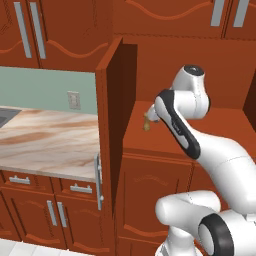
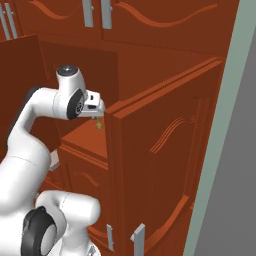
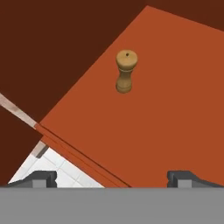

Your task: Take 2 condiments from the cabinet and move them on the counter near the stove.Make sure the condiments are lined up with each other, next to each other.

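Standing upright on the cabinet's flat shelf [image 3: 175,100], the wooden shaker [image 3: 126,71] with the tan top sits alone near the board's edge by the dark wall, toward twelve o'clock in the hand view. In the left base view the same shaker [image 1: 147,121] shows just below the pincer's tip; in the right base view it [image 2: 99,123] peeks out below the wrist.

The pincer [image 3: 113,178] hangs released, jaws spread wide and holding nothing, back at six o'clock from the shaker and not yet touching it.

The risks, as a judgement: the shaker is narrow-waisted and tall for its foot, so a fingertip arriving off-centre would likely tip it and send it rolling along the shelf. A close too high, on the rounded top, could let it slip out.

The shelf's front lip [image 3: 78,153] runs diagonally from nine o'clock toward six in the hand view, with tiled floor [image 3: 57,168] beyond it; a shaker knocked that way would drop. The open cabinet door [image 1: 110,125] stands at the arm's left and another door [image 2: 155,160] at its right, so the way out is a narrow channel. The counter [image 1: 45,140] lies past the left door.
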